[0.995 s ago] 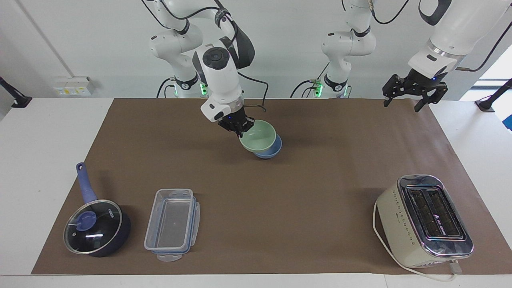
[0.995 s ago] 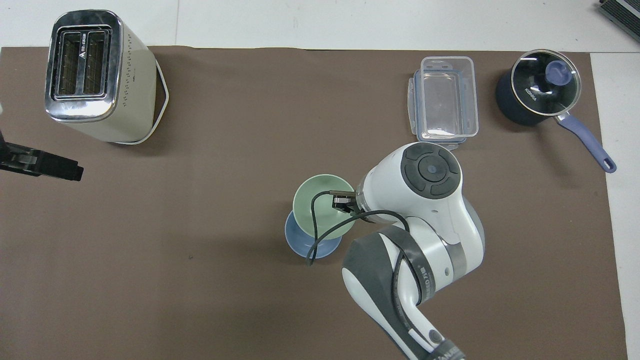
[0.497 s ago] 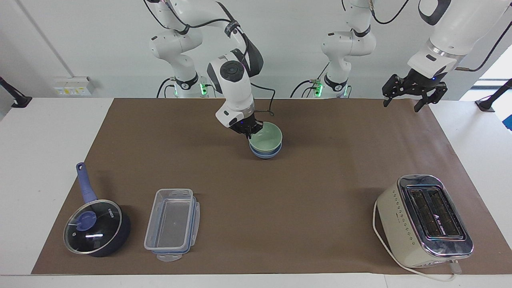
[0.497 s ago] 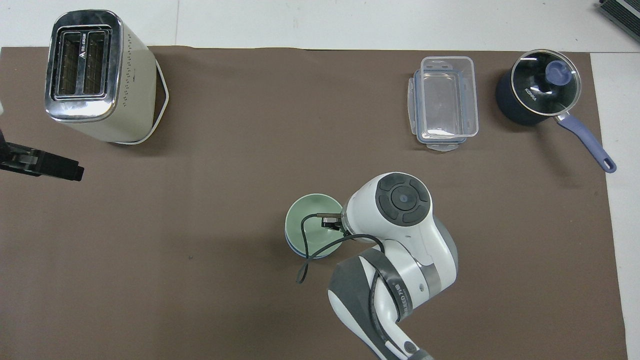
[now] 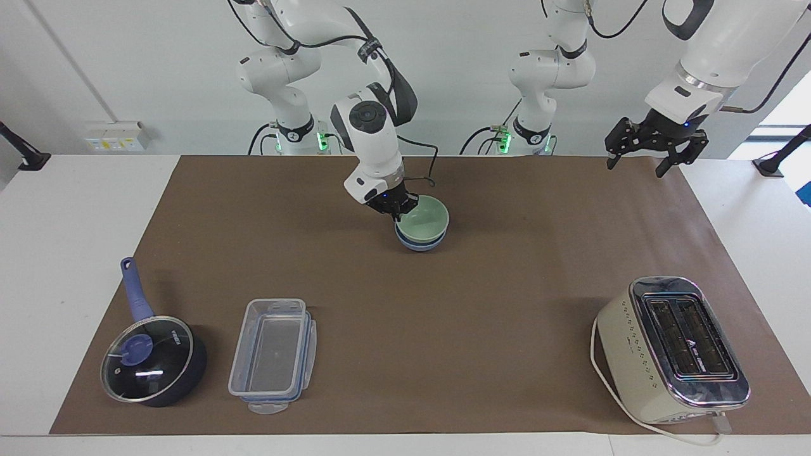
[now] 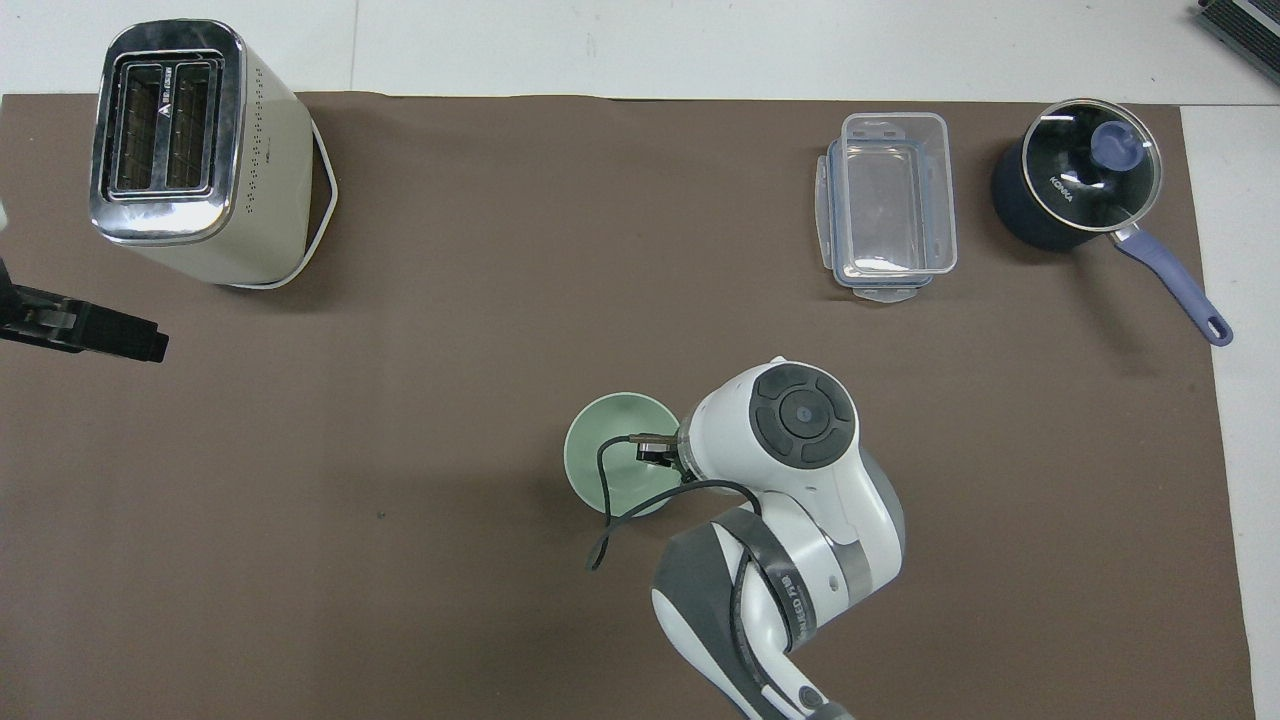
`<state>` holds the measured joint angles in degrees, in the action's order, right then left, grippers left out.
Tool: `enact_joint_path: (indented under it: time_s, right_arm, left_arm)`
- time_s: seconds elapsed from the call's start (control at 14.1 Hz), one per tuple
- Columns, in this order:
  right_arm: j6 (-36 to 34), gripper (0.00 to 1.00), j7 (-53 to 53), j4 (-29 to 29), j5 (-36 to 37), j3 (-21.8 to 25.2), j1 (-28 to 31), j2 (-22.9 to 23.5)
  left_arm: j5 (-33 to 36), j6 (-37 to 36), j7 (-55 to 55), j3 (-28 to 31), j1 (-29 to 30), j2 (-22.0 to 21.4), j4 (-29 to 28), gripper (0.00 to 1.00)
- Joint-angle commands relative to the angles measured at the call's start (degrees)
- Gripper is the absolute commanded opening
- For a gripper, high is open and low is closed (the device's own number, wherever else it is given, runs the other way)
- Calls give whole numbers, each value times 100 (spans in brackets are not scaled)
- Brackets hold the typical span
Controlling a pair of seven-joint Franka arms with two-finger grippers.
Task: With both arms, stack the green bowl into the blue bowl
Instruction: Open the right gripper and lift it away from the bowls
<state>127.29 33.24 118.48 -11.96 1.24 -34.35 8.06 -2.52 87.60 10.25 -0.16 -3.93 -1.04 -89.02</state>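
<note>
Brown mat (image 5: 481, 304); right gripper (image 5: 398, 212) clenched on green bowl (image 5: 423, 218); left gripper (image 5: 645, 157) released.

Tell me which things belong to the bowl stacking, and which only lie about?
Job: green bowl, nested in blue bowl; right gripper, shut on its rim; left gripper, waiting open.

Lying about: toaster, plastic container, saucepan.

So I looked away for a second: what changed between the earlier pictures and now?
The right gripper, shut on the green bowl rim throughout, lowered it from a tilt above the blue bowl until it nested inside. The left gripper stayed open, waiting; nothing else moved.
</note>
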Motion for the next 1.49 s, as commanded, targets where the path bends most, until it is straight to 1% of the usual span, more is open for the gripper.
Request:
enact_joint_path:
  time_s: [0.0, 0.21, 0.85, 0.92, 0.99, 1.07, 1.14, 1.21, 1.42]
  right_arm:
    - [260, 0, 25, 123, -157, -27, 7, -33]
    - [358, 0, -54, 167, -157, -27, 7, 73]
    - [402, 0, -107, 255, -166, -27, 34, 99]
    - [402, 13, -98, 246, -166, -27, 42, 99]
    - [402, 35, -72, 237, -157, -27, 34, 108]
    - [384, 53, -28, 211, -166, -18, 34, 117]
    - [375, 79, -11, 167, -166, -18, 34, 134]
    - [384, 100, 7, 132, -166, -18, 34, 117]
    - [209, 100, 25, -175, -157, 25, 156, -58]
  left_arm:
    - [111, -76, 29, -63, 60, -54, 7, 100]
    - [111, -76, 29, -63, 59, -54, 7, 100]
    - [111, -67, 29, -63, 59, -54, 7, 100]
    - [111, -67, 29, -63, 59, -63, 7, 100]
    - [111, -76, 29, -63, 59, -63, 7, 100]
    - [111, -76, 29, -63, 59, -63, 7, 100]
    - [111, -76, 29, -63, 59, -63, -1, 100]
    - [111, -76, 29, -63, 59, -55, 7, 100]
    - [111, -67, 29, -63, 59, -55, -1, 100]
